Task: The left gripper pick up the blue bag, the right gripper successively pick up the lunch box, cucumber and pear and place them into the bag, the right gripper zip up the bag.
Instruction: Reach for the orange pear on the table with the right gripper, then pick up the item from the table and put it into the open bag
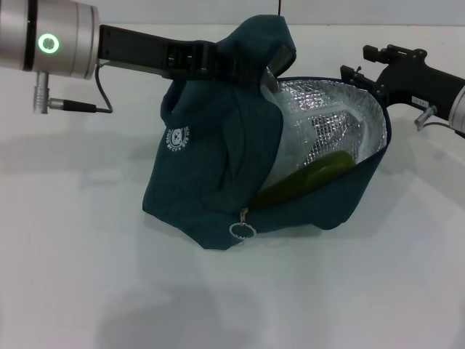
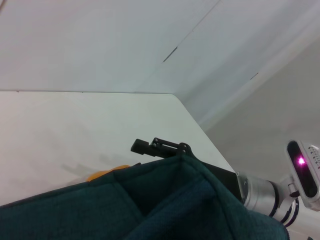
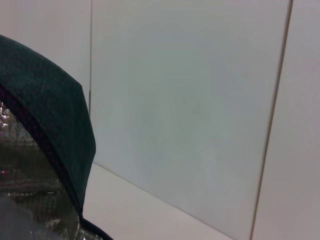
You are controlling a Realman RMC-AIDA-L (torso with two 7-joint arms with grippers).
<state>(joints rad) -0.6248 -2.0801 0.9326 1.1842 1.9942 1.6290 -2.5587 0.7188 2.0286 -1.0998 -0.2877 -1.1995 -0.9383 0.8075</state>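
- Blue bag [image 1: 211,196] is seen standing on the white table [image 1: 73,276] at the middle of the scene, its mouth gaping toward the right and its silver lining [image 1: 327,116] laid bare.
- Its top fabric is held up by the left gripper [image 1: 218,62], whose fingers are pressed onto the cloth.
- Inside, the cucumber [image 1: 312,177] is seen lying slantwise along the near wall of the lining.
- A pale clear shape, probably the lunch box [image 1: 301,142], is made out just behind the cucumber; this cannot be told for sure.
- The metal ring zip pull [image 1: 242,230] is seen hanging at the bag's near side, below the round white logo [image 1: 176,139].
- The right gripper [image 1: 378,69] is placed at the far right rim of the bag; its fingers are partly open.
- An orange sliver, perhaps the pear [image 2: 105,175], is glimpsed past the fabric in the left wrist view.
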